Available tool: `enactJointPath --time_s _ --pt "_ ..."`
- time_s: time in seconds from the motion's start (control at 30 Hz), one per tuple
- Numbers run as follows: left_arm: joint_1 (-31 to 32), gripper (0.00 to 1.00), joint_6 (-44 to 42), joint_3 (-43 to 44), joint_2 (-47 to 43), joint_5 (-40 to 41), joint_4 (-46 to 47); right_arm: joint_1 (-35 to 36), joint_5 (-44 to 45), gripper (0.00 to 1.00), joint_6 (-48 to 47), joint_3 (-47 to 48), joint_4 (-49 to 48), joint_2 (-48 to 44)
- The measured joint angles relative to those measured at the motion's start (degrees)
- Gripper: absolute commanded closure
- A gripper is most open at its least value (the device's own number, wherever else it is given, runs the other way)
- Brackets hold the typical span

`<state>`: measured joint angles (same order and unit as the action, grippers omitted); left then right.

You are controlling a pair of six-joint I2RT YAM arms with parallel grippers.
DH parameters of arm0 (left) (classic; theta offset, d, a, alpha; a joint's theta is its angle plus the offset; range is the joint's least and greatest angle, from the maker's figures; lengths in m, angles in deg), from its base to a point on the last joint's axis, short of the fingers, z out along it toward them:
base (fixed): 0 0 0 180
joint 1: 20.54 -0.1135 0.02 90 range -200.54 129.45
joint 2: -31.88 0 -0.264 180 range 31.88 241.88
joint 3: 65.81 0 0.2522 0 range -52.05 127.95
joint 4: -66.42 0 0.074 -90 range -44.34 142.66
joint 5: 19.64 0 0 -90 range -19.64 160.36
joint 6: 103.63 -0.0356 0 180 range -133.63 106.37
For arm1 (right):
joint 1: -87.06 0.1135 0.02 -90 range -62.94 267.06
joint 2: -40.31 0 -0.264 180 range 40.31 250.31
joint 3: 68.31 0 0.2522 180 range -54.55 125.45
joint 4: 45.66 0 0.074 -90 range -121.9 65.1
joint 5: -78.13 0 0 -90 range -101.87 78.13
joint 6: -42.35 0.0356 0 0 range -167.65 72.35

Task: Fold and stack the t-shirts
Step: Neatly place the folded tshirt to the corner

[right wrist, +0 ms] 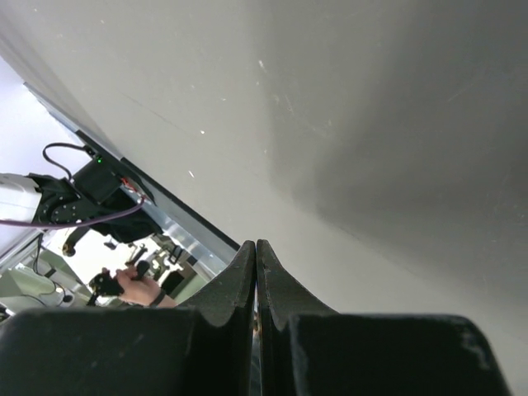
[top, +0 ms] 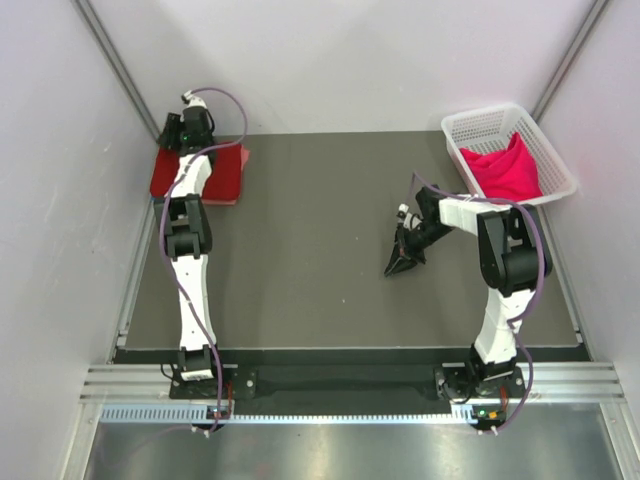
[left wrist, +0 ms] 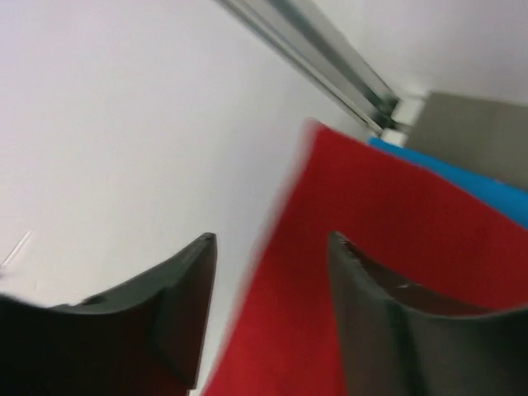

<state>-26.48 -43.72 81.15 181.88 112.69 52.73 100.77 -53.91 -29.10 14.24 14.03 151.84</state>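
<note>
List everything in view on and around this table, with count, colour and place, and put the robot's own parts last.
dark red t-shirt: one, dark red, folded flat at the table's far left corner, top of the pile
blue t-shirt: one, bright blue, edge showing under the dark red one in the left wrist view
salmon t-shirt: one, salmon pink, thin edge showing beside the dark red one
hot pink t-shirt: one, hot pink, bunched inside the basket
basket: one, white lattice, far right corner
table: one, dark grey, between white walls
left arm: one, white and black, stretched to the pile
right arm: one, white and black, bent towards mid-table
left hand: open, over the dark red t-shirt
right hand: shut, empty, low over bare table
</note>
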Motion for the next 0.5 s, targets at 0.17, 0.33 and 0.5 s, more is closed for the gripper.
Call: enactJointPath --time_s 0.17,0.33,0.5 --pt "-0.15 0.12 3.87 2.08 0.02 2.91 1.22 0.04 -0.02 0.99 0.04 0.0 0.04 0.5" --pt "2.1 0.1 6.99 2.91 -1.49 4.15 1.07 0.04 0.07 0.99 0.13 0.79 0.09 0.13" --pt "8.83 0.12 13.53 -1.97 -9.07 3.06 -5.44 0.07 1.46 0.99 0.72 0.59 0.04 -4.22"
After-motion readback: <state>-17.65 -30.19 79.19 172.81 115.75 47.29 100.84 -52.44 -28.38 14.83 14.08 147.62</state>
